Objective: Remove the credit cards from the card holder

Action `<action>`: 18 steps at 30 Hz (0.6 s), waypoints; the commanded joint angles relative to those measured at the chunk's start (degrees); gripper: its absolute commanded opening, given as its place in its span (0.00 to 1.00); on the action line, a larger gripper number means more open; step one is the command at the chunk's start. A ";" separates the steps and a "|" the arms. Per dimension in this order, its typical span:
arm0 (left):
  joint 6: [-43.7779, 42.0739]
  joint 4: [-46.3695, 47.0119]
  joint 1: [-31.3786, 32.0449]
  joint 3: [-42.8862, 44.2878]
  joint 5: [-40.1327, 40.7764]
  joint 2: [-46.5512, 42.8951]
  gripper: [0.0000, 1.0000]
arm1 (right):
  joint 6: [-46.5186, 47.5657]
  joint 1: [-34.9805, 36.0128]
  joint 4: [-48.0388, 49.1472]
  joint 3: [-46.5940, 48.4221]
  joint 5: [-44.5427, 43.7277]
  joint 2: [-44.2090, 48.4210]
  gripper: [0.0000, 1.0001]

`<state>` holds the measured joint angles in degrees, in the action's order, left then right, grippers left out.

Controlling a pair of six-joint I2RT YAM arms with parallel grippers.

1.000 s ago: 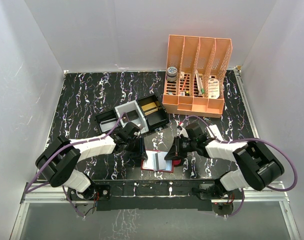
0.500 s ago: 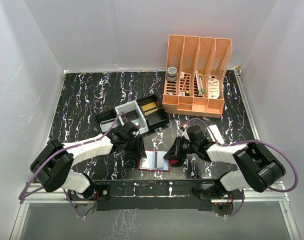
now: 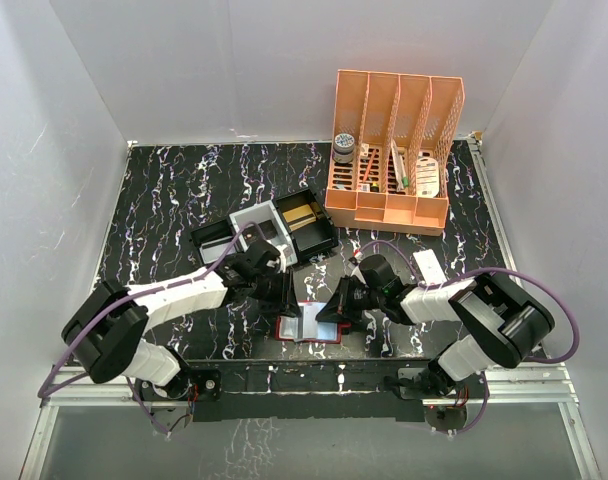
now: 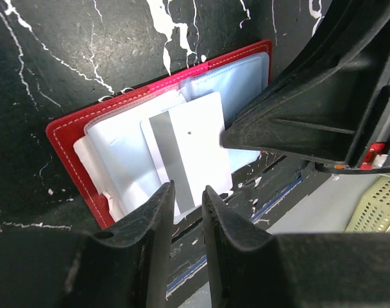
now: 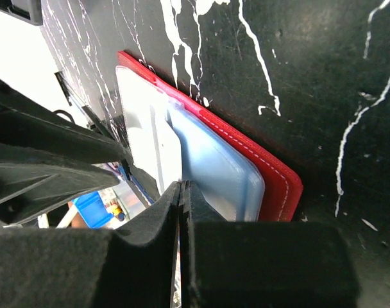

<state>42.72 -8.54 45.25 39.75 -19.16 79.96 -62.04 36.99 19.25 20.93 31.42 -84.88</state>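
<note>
The red card holder [image 4: 65,130] lies open on the black, white-veined table [image 4: 67,51], its clear sleeves facing up. 1 pale credit card [image 4: 198,144] with a grey stripe rests tilted at the centre of the frame. The left gripper [image 4: 187,190], at the bottom edge, has its 2 fingers a narrow gap apart over the card's lower edge, while the right gripper [image 4: 246,131] covers the holder's right part.

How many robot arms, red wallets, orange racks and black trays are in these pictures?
Robot arms: 2 (left arm, right arm)
Red wallet: 1
Orange rack: 1
Black tray: 1
Total: 5
</note>
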 commanded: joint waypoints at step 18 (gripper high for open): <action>-1.44 -3.42 1.59 0.85 1.66 8.27 0.10 | 0.48 0.17 0.09 2.00 -2.43 1.76 0.00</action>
<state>41.12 -8.29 46.48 40.77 -19.64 87.53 -62.26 37.01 19.53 20.95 30.92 -84.90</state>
